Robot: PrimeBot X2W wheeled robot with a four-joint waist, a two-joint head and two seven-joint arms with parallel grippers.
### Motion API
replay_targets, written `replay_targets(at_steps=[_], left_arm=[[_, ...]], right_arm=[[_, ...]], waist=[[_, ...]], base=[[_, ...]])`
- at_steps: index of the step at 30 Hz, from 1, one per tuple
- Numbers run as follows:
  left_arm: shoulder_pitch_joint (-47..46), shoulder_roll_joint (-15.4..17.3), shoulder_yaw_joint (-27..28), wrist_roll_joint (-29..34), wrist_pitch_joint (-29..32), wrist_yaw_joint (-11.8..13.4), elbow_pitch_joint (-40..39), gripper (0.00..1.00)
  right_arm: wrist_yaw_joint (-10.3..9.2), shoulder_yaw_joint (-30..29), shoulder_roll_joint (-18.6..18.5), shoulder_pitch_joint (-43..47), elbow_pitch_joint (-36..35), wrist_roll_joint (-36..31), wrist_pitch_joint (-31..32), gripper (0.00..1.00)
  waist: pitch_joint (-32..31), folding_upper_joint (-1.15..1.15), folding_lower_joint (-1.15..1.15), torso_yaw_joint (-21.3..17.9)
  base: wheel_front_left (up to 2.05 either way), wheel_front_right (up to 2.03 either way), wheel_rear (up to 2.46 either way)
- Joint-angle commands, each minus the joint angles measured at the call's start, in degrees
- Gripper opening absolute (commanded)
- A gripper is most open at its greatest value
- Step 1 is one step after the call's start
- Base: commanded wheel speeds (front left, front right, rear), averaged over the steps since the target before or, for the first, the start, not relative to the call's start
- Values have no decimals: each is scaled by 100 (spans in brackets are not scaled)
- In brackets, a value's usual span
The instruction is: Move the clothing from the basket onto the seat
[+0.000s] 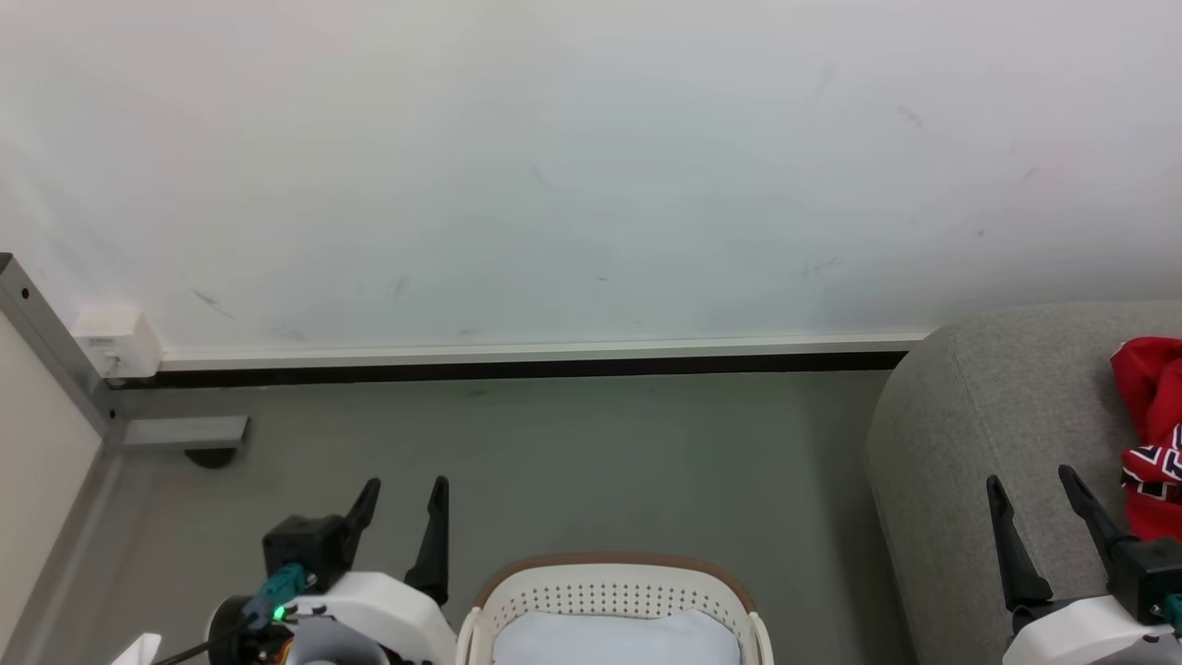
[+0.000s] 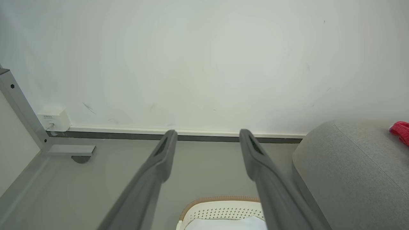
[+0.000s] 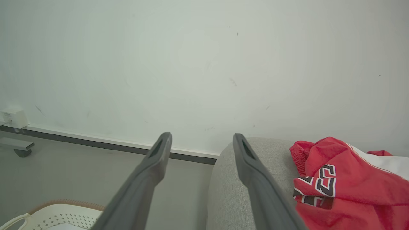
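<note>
Since both arms are hanging there with nothing in them, here's how we read it. The left pincer [image 1: 407,482] has its two fingers spread wide and empty, out over bare floor [image 1: 600,443]. The right pincer [image 1: 1027,475] is spread just as wide, also empty, hovering over the near edge of the seat [image 1: 997,416]. The red clothing [image 1: 1152,397], navy-white-red patch and all, lies on the seat just to the right of that pincer, not touching it as far as we can tell.

The bit the next move turns on: the basket [image 1: 609,596] sits on the floor between the two arms, lower in the head view than either set of fingertips, so it's back toward the robot's body. The left pincer is the nearer one, just beside the basket's left rim. The right is well apart from it. We see just the far curve of the rim, so we can't call its long axis.

Inside the basket there's a pale, smooth-looking fabric [image 1: 614,639], with no red showing. We can't tell if it's a garment's white panel or a liner. If it's clothing, our guess is the left arm pulls back and dips in.
</note>
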Motion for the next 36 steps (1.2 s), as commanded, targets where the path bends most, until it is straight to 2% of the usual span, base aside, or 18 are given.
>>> replay_targets(at_steps=[1,19,36], left_arm=[[103,8,39,42,-43,20,-42,100],[433,-70,301,240,-94,65,0,100],[475,-155,437,350,-93,-48,65,100]], right_arm=[[-15,-40,-25,78,-41,-63,-20,100],[-15,-193,241,206,183,-97,-193,100],[-15,-152,203,59,309,-110,-270,100]], waist=[[-7,0,0,20],[-49,0,0,1],[-33,0,0,15]], base=[[0,0,0],[0,0,0],[0,0,0]])
